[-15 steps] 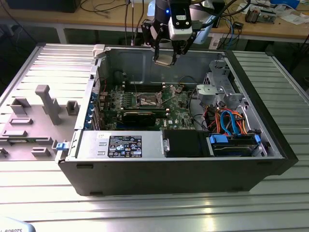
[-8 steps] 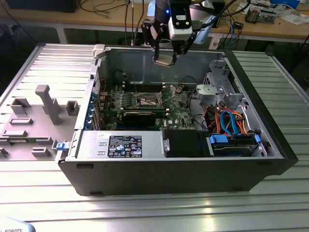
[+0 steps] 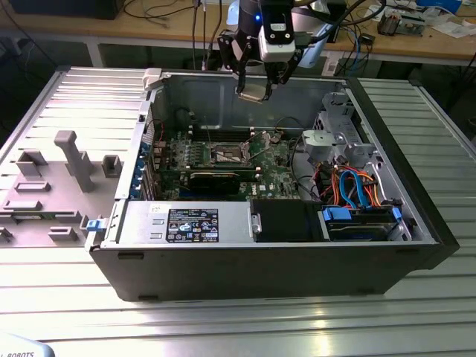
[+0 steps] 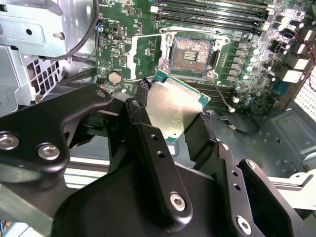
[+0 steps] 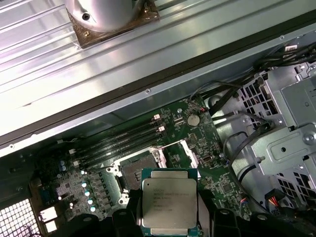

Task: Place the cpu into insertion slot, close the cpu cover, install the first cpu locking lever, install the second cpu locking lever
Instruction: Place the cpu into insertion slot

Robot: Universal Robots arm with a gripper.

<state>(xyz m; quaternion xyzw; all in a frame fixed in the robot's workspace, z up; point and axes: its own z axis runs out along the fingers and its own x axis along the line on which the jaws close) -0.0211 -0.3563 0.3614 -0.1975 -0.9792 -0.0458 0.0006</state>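
Note:
My gripper [image 3: 254, 89] hangs above the open computer case, shut on the cpu [image 3: 253, 94] by two opposite edges. In both wrist views the cpu [image 4: 174, 109] [image 5: 169, 200] shows its silvery metal top and green rim between the black fingers [image 4: 148, 143]. The insertion slot [image 4: 191, 51] [image 5: 138, 173] [image 3: 227, 155] lies bare below on the green motherboard, its dark contact field exposed. The cpu cover [image 4: 134, 54] [image 5: 190, 154] stands swung open beside the slot. A thin locking lever [image 4: 220, 97] sticks out from the socket's edge.
A long black graphics card [image 3: 216, 178] lies just in front of the socket. Memory slots [image 4: 212, 10] run along its far side. A metal drive cage [image 3: 338, 134] and blue cables [image 3: 357, 186] fill the exterior view's right. A grey fixture [image 3: 71, 160] sits outside the case.

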